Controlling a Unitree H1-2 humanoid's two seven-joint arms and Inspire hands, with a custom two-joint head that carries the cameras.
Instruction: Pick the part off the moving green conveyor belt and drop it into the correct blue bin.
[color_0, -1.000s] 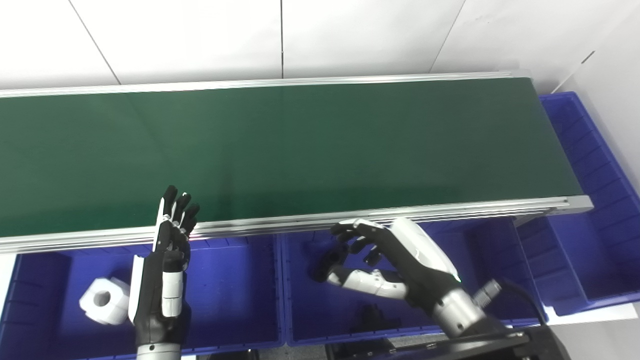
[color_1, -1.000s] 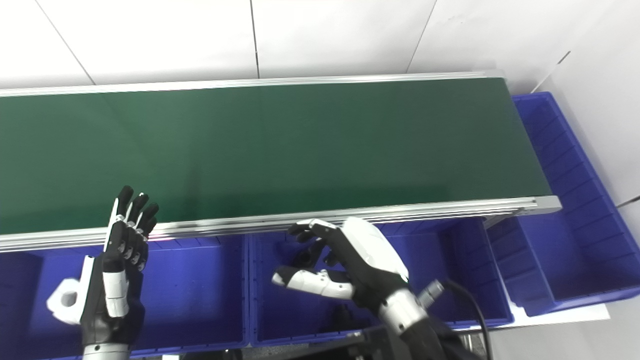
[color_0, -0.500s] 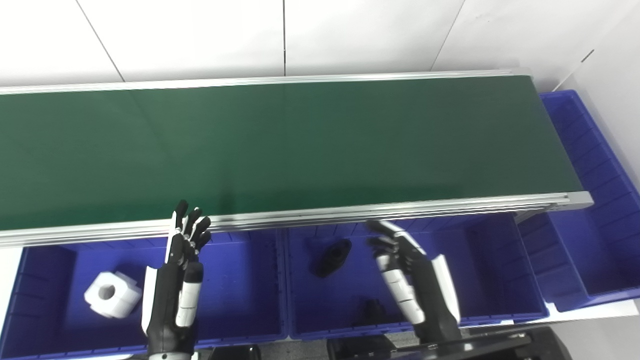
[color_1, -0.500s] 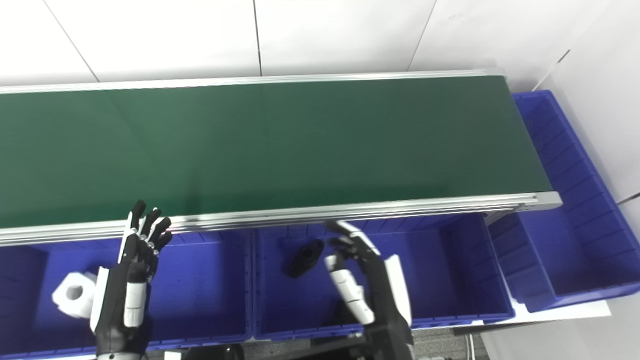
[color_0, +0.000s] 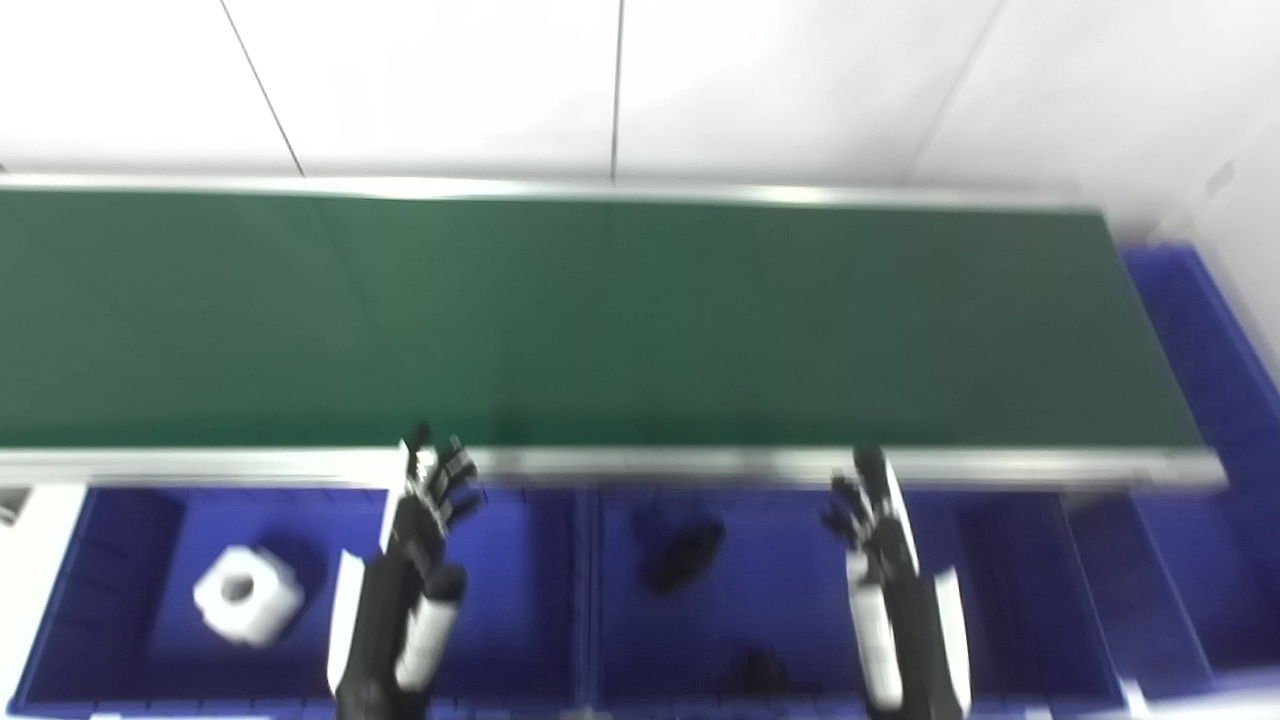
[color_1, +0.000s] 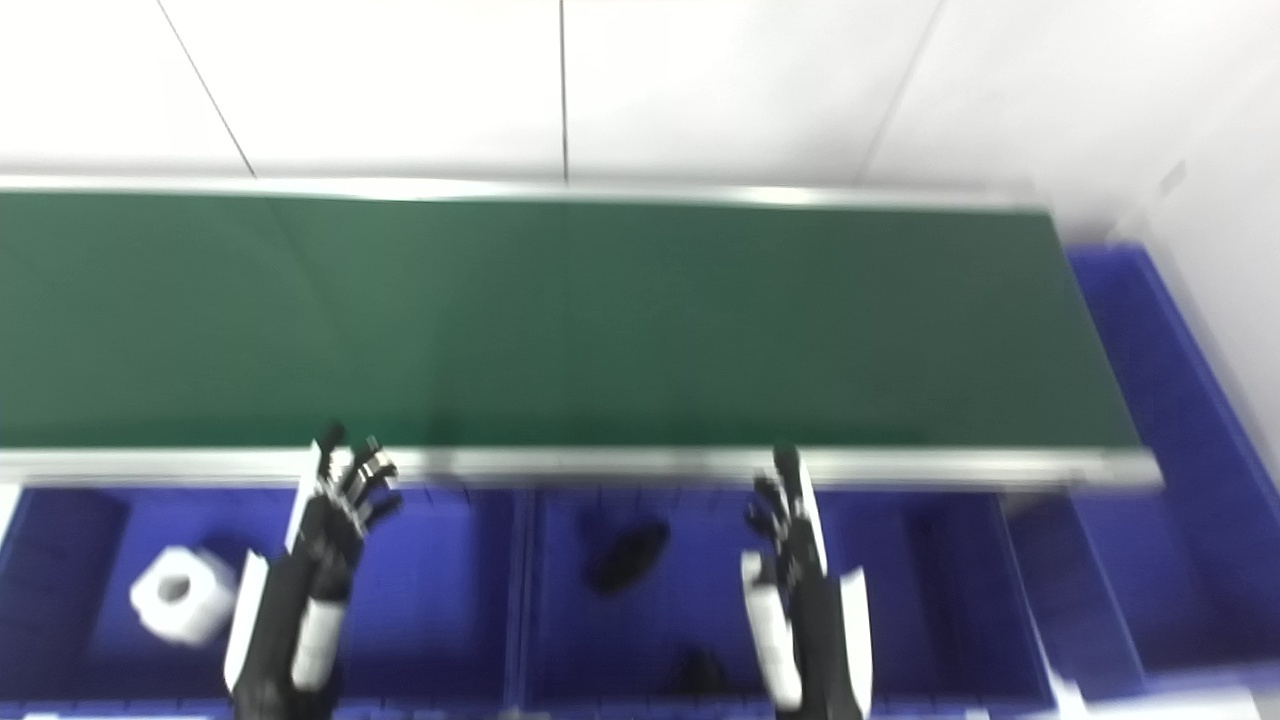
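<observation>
Right hand now raised upright over middle bin, fingers released, empty. Black part lies in bin. Left hand unchanged, fingers spread. View shifted, blurred.

Blurred frame: left hand and right hand raised, empty, fingers spread; black part in blue bin between them.

I'm looking at a factory-style sorting station: a long green conveyor belt with aluminium rails, blue plastic bins alongside, white panelled walls.
</observation>
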